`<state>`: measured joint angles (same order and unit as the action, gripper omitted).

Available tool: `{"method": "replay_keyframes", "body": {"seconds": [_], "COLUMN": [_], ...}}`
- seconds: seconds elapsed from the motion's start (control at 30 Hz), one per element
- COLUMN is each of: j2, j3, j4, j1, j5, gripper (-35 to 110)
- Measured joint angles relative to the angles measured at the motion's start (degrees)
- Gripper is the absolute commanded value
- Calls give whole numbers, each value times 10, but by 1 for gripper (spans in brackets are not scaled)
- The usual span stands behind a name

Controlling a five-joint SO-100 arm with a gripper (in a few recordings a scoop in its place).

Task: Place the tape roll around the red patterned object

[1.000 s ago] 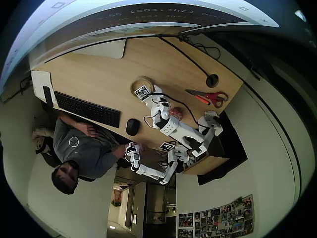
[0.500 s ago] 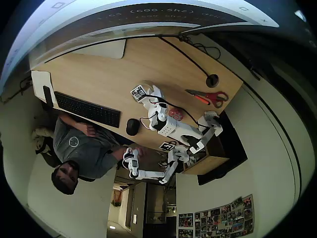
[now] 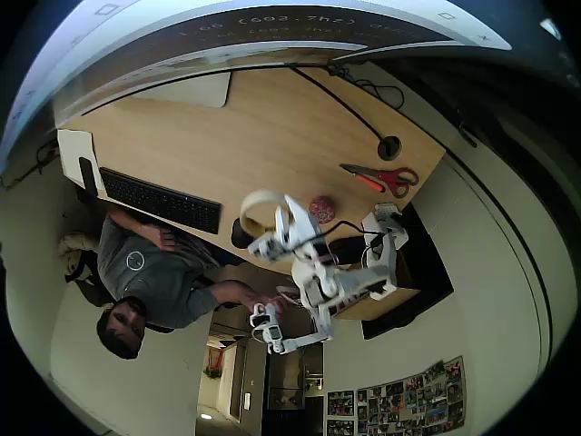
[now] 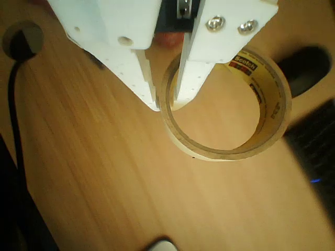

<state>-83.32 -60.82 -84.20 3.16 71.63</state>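
In the overhead view the cream tape roll (image 3: 257, 205) hangs lifted above the desk, left of the small red patterned object (image 3: 320, 208), which sits on the wood. My white gripper (image 3: 277, 227) holds the ring's near side. In the wrist view my gripper (image 4: 167, 103) is shut on the tape roll (image 4: 225, 152). One finger is inside the ring and the other outside its left wall. A sliver of the red patterned object (image 4: 167, 37) shows at the top, between the fingers.
Red-handled scissors (image 3: 386, 177) lie to the right, by a cable hole (image 3: 388, 146). A black keyboard (image 3: 159, 200) and a dark mouse (image 3: 241, 236) sit at the desk's front edge. A person (image 3: 150, 272) sits below that edge. The mouse (image 4: 306, 65) is also in the wrist view.
The gripper closed on the tape roll and lifted it off the desk. It moved towards the front edge, leaving the red patterned object uncovered.
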Motion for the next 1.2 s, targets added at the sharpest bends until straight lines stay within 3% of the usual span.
{"method": "replay_keyframes", "body": {"seconds": [0.23, 0.53, 0.93, 1.2], "j2": [-256, -341, -460, -448], "j3": [-294, -588, -660, -653], "j4": [79, 259, 192, 156], "j1": [-76, -157, -151, -129], "j5": [-80, -123, -94, -108], "gripper": [0, 0, 0, 0]}}
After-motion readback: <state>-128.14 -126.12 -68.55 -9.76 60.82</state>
